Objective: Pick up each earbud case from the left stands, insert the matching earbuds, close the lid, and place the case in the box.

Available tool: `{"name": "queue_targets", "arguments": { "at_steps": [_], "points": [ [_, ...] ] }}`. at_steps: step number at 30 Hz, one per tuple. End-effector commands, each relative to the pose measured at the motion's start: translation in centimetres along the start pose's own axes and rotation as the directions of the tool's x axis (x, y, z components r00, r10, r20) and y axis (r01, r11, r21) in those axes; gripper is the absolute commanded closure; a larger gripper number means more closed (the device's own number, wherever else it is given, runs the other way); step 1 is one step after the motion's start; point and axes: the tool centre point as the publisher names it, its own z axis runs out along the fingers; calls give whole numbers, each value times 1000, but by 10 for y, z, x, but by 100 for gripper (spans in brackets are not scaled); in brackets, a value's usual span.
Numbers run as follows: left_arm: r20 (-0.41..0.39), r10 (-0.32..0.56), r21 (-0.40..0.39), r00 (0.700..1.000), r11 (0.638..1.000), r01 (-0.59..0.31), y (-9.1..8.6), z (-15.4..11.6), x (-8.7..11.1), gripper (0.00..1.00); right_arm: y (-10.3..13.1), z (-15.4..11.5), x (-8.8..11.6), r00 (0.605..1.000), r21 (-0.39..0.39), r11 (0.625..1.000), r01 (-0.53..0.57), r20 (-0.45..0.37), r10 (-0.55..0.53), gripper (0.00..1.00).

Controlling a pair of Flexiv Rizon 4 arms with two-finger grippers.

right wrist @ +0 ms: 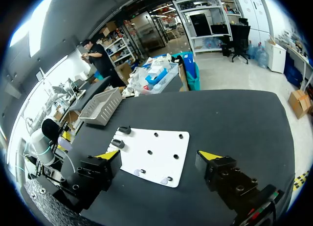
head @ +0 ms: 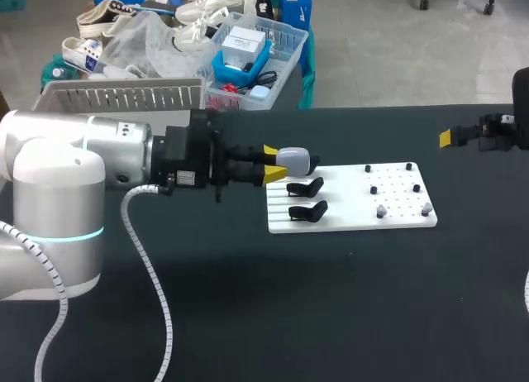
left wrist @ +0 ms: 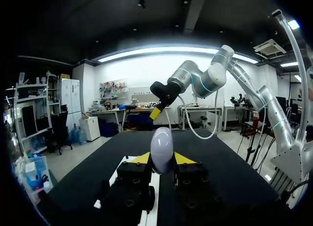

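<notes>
Currently left gripper (head: pixel 275 164) clamped on smooth ovoid case (head: pixel 295 159), right gripper (right wrist: pixel 160 156) spread apart, flat white board (head: pixel 351 210) below.

The earbud case (head: pixel 294 159) looked like smooth, glossy pale plastic. The table (head: pixel 248 316) wore a matt black, faintly textured covering. The white board (head: pixel 347 214) was smooth and matt, and the black stands (head: pixel 306 187) at its nine o'clock end had a slight plastic sheen.

Ahead of right gripper (right wrist: pixel 160 156), white board (right wrist: pixel 166 145) — jaws wide apart
</notes>
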Motion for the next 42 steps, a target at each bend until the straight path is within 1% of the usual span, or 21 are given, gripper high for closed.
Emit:
{"name": "queue_targets", "arguments": {
  "at_steps": [1,30,32,34,36,42],
  "points": [
    [13,3,-12,1000,1000,-3,-3,-2,1,100,-1,0,0,1000,-2,1000,1,-1,-1,0],
    [13,3,-12,1000,1000,-3,-3,-2,1,100,-1,0,0,1000,-2,1000,1,-1,-1,0],
    [6,14,-16,1000,1000,-14,-3,-1,5,100,-1,0,0,1000,-2,1000,1,-1,-1,0],
    [22,1,-6,1000,1000,-1,-1,1,7,100,-1,0,0,1000,-2,1000,1,-1,-1,0],
    [16,22,6,1000,1000,-22,-2,4,10,100,-1,0,0,1000,-2,1000,1,-1,-1,0],
    [25,40,33,999,999,-40,-2,9,11,100,-1,0,0,1000,-2,1000,1,-1,-1,0]
  ]
}}
